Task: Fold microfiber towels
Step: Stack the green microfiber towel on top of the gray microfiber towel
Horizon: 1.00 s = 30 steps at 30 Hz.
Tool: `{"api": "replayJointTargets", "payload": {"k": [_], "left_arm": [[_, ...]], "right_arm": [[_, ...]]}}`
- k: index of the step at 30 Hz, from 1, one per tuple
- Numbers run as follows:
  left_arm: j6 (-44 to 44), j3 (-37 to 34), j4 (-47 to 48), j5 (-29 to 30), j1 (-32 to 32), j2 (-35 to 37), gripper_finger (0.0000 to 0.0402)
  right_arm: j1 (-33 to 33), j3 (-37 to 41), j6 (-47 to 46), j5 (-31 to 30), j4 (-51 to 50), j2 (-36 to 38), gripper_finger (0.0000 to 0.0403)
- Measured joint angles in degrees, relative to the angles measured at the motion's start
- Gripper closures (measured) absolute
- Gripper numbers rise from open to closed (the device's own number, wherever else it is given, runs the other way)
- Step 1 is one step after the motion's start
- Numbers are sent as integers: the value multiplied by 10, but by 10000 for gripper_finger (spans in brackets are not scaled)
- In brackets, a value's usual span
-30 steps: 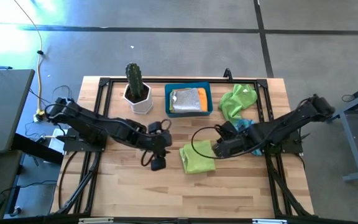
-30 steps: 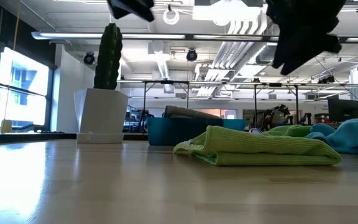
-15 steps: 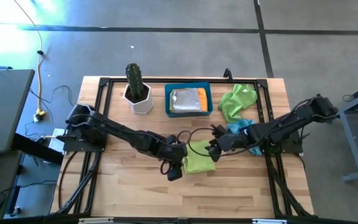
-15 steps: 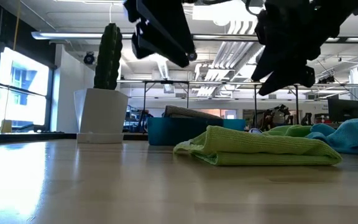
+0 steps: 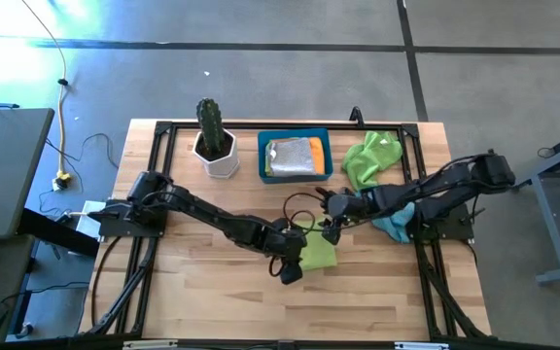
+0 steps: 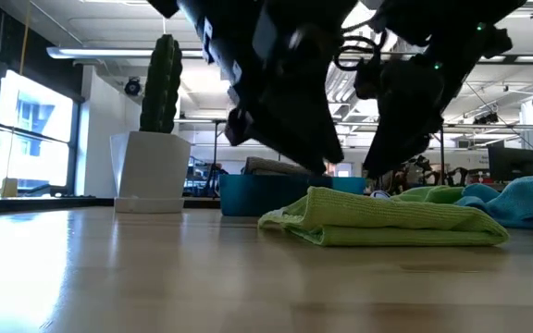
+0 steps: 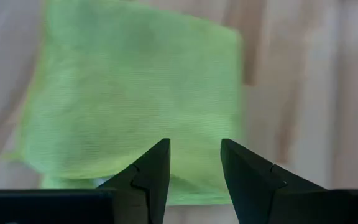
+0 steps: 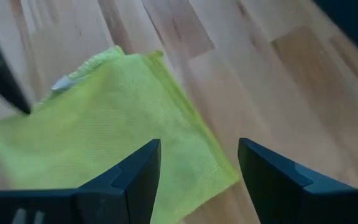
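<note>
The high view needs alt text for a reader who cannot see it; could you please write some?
Two dark robot arms meet over a folded lime green towel on a wooden table, the left gripper at its left edge, the right gripper above it. Behind stand a potted cactus, a blue bin and loose towels.

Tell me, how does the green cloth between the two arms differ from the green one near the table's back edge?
The folded lime green towel lies flat as a neat block; the crumpled lime green towel is a loose heap. The folded one sits mid-table with the left gripper and right gripper above it, both open; the crumpled one lies beside the blue bin, with no gripper over it. Both share the same lime colour.
</note>
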<state>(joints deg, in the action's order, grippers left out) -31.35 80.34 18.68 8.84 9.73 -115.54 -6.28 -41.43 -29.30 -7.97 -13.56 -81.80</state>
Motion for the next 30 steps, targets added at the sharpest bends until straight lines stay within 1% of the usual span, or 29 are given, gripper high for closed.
{"api": "replayJointTargets", "payload": {"k": [4,8,12,16,19,22,27,30], "left_arm": [[-1,-1,8,15,-1,-20,268],[-15,0,2,19,0,-43,268],[-30,0,4,21,1,-61,268],[-30,1,1,27,5,-66,268],[-3,1,2,37,7,-66,268],[20,1,3,49,9,-67,268],[21,1,8,49,9,-67,268],[21,1,9,55,8,-67,268]], "right_arm": [[19,0,73,10,31,-11,195],[46,0,129,54,67,-19,195],[73,0,147,113,77,-36,195],[88,0,175,141,80,-62,195],[97,0,180,159,97,-90,195],[101,0,194,204,118,-123,195],[101,-1,208,221,148,-156,195],[101,-1,210,246,160,-166,195]]}}
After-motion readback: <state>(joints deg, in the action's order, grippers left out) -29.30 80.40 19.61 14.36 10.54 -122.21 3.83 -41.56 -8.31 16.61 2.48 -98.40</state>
